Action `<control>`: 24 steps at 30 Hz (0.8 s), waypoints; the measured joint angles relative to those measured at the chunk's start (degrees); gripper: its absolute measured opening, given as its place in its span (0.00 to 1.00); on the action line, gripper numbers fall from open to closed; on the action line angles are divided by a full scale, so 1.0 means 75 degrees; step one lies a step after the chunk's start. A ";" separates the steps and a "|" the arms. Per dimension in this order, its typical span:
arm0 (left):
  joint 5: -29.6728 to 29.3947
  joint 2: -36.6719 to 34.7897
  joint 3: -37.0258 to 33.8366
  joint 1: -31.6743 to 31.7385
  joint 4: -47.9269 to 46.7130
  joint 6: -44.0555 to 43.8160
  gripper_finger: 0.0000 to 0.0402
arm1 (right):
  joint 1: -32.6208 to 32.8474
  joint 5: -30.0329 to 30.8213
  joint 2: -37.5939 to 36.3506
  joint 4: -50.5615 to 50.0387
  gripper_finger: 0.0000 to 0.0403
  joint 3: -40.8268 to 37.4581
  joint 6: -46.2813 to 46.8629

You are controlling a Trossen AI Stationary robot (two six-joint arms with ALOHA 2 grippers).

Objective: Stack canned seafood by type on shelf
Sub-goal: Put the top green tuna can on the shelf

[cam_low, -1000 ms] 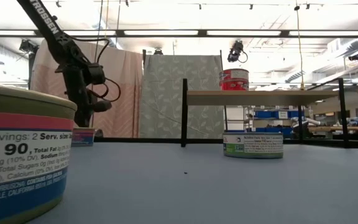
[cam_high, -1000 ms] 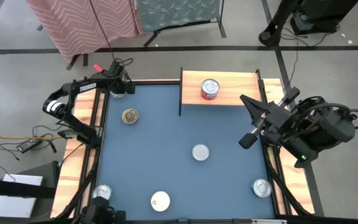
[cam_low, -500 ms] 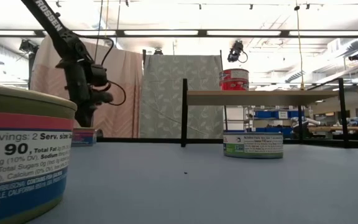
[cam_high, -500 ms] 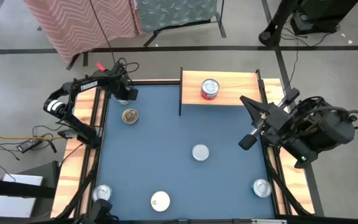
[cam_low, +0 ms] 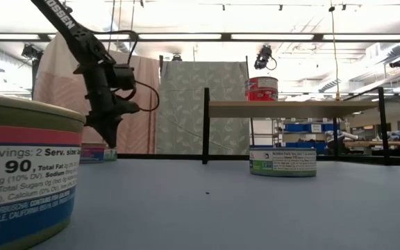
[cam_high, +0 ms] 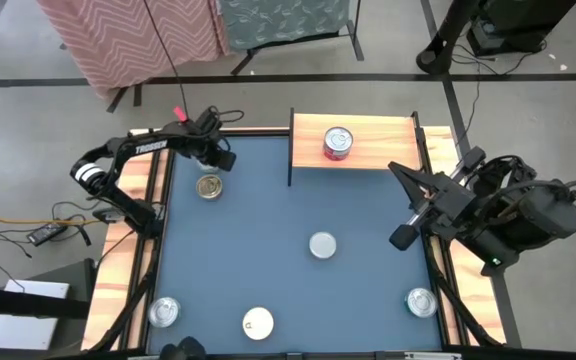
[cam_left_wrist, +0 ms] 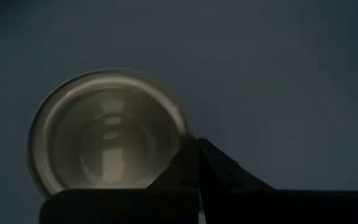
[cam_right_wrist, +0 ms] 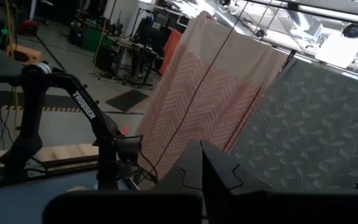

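A gold-lidded tin (cam_high: 208, 186) (cam_left_wrist: 107, 130) stands on the blue table at the far left. My left gripper (cam_high: 218, 160) (cam_low: 110, 142) is shut, points steeply down and hovers just beyond the tin's rim, its tip (cam_left_wrist: 197, 146) beside the rim. The shelf (cam_high: 368, 132) stands at the far edge, and a red tin (cam_high: 338, 143) rests on its plank. Silver tins sit at the centre (cam_high: 322, 245), near right (cam_high: 421, 302) and near left (cam_high: 164, 312), and a white-lidded one (cam_high: 258, 322) stands near the front. My right gripper (cam_high: 394, 170) (cam_right_wrist: 201, 158) waits shut, raised at the right.
The shelf's dark upright (cam_low: 205, 125) stands between the gold tin and the plank. A wooden rail (cam_high: 153, 180) runs along the table's left side. Bare blue table (cam_high: 258, 230) lies between the gold tin and the centre tin. Draped cloths (cam_low: 186, 104) hang beyond the far edge.
My left gripper has swung along the far edge toward the table's right, from the far left corner to just beyond the gold tin, rolling a little and staying shut. No tin has moved.
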 joint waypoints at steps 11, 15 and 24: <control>-0.0112 0.0025 0.0003 -0.0348 0.0041 -0.0422 0.00 | 0.0129 -0.0001 0.0000 0.0003 0.01 0.0000 0.0013; 0.0025 0.0158 0.0022 -0.0443 0.0117 -0.0616 0.00 | 0.0126 0.0000 0.0000 -0.0032 0.01 0.0000 -0.0003; 0.0578 0.0761 0.0038 -0.0819 0.0652 -0.1299 0.00 | 0.0161 0.0000 0.0000 -0.0044 0.01 0.0000 -0.0042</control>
